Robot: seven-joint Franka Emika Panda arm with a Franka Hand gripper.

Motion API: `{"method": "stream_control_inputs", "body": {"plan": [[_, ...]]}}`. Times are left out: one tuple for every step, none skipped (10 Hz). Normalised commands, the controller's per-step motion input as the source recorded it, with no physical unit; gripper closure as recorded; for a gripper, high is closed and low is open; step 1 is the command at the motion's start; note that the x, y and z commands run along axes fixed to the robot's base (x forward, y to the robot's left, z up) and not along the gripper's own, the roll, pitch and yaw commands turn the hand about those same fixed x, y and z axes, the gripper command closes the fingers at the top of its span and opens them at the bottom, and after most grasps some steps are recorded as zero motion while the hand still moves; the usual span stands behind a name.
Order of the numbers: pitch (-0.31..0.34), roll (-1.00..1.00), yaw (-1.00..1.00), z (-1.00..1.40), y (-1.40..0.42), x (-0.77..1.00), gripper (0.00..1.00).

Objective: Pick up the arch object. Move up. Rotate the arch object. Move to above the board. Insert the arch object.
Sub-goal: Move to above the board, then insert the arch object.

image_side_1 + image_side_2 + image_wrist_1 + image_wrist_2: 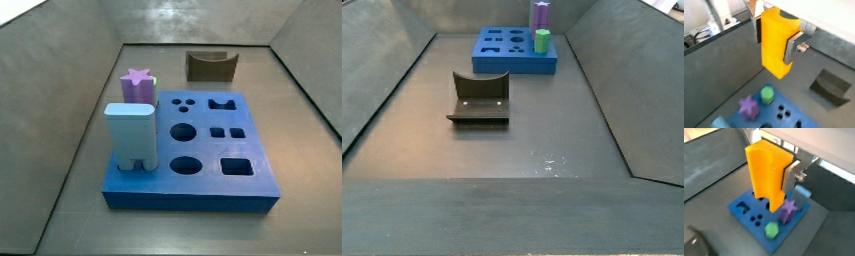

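Observation:
My gripper (pixel 774 42) is shut on the arch object (pixel 774 57), a tall yellow-orange block held upright between the silver fingers (pixel 792 50). In both wrist views it hangs in the air, clear of the floor. The arch object (pixel 764 173) shows a curved notch at its upper end, and my gripper (pixel 769 178) clamps its sides. The blue board (pixel 751 233) lies below and ahead, also seen in a wrist view (pixel 794 105). In both side views the board (pixel 187 200) (pixel 513 66) shows, but the gripper and arch do not.
A purple star peg (pixel 136 85), a green peg (pixel 544 40) and a light blue block (pixel 131 135) stand in the board. A dark brown block with a curved notch (pixel 480 97) sits on the grey floor away from the board. Grey walls enclose the bin.

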Motion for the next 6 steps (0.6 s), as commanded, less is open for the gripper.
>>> {"method": "stream_control_inputs", "body": {"plan": [[0.125,0.02,0.01,0.02,-0.42,0.18,1.00],[0.101,0.03,0.01,0.03,-0.21,0.11,1.00],[0.000,0.00,0.00,-0.02,0.00,0.02,1.00],[-0.046,0.00,0.00,-0.81,0.00,0.65,1.00],[0.000,-0.08,0.00,-0.87,0.05,1.00,1.00],[0.000,-0.09,0.00,-0.81,0.11,1.00,1.00]]}}
